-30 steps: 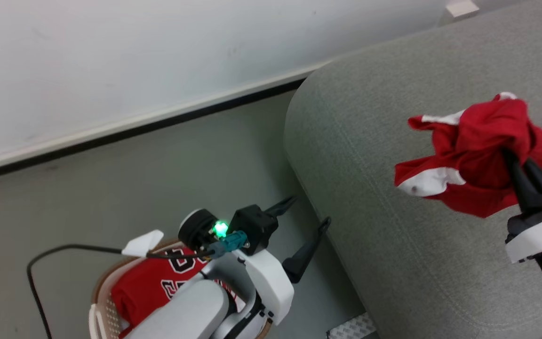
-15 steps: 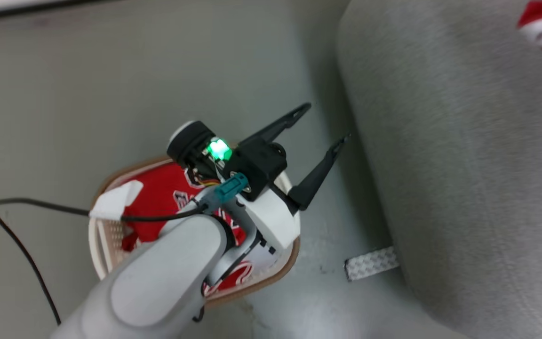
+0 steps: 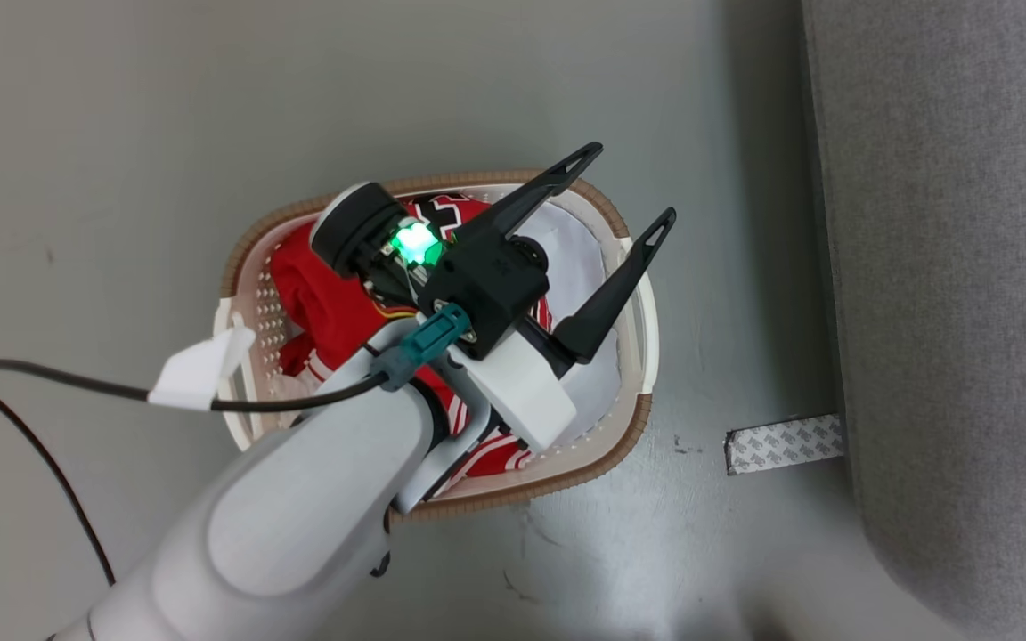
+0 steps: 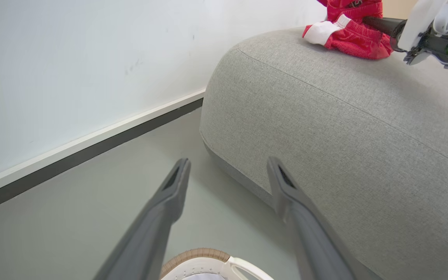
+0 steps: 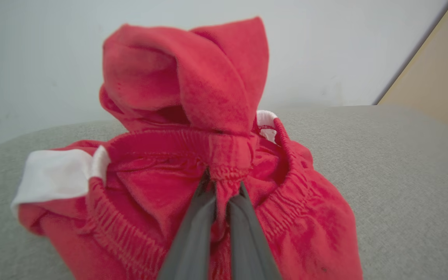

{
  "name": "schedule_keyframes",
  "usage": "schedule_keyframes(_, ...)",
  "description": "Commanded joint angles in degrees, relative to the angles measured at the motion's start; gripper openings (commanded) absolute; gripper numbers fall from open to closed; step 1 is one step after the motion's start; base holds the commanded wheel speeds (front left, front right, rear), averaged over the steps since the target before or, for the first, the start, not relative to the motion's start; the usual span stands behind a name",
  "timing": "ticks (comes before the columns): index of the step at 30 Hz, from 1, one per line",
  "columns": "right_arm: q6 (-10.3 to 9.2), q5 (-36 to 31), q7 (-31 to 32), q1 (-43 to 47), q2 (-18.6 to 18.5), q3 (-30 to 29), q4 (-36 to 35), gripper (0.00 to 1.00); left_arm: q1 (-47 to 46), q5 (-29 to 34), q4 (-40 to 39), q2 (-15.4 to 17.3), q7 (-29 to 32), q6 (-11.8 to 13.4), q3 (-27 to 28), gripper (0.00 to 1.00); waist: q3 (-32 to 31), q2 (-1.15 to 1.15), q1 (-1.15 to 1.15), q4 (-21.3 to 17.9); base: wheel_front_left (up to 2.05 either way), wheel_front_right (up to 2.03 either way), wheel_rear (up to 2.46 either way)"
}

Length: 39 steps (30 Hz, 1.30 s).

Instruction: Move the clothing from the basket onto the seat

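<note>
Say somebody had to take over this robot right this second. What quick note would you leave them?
Left gripper: open, empty, hovering over the basket.
Right gripper: shut on a red garment, which looks to rest on the seat.
Done: that garment is at the seat, not yet released.
Left: let it go, then lift the jersey out of the basket and bring it to the seat.
</note>
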Motion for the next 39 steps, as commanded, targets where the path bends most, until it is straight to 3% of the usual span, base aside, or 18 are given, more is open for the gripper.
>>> schedule_keyframes(1,-0.15,-0.69,0.01,-0.35,0.34,-0.72,0.59,0.13,-0.25,0.50,0.34,-0.05,-0.56,0.15,-0.02,1.00,-0.21,0.00,-0.02,0.09,0.00,0.00,0.00)
schedule_keyframes(3,-0.15,-1.68,0.01,0.27,1.24,-1.43,0.17,1.00,0.34,0.15,0.75,0.07,-0.58,0.22,-0.17,1.00,-0.84,0.00,-0.02,-0.05,0.00,0.00,0.00)
schedule_keyframes(10,-0.15,-4.74,0.00,6.12,3.47,-1.41,-6.28,1.00,2.82,-1.24,2.25,0.91,-1.95,0.55,-0.14,1.00,-5.87,0.00,-0.02,-1.09,0.00,0.00,0.00)
schedule_keyframes(18,-0.15,-5.77,0.01,16.98,3.94,0.77,-16.69,1.00,8.92,-4.72,5.33,0.34,-6.67,2.07,1.18,1.00,-16.52,0.00,-0.02,-0.49,0.00,0.00,0.00)
schedule_keyframes(28,-0.15,-4.36,0.03,29.33,5.48,6.39,-27.31,1.00,18.58,-9.98,10.26,-0.30,-11.73,4.74,3.75,1.00,-31.28,0.00,-0.02,3.87,0.00,0.00,0.00)
schedule_keyframes(39,-0.14,-3.92,1.26,41.06,8.24,11.74,-30.35,1.00,28.15,-13.41,11.86,1.20,-13.44,7.30,6.77,1.00,-41.92,0.00,-0.02,8.79,0.00,0.00,0.00)
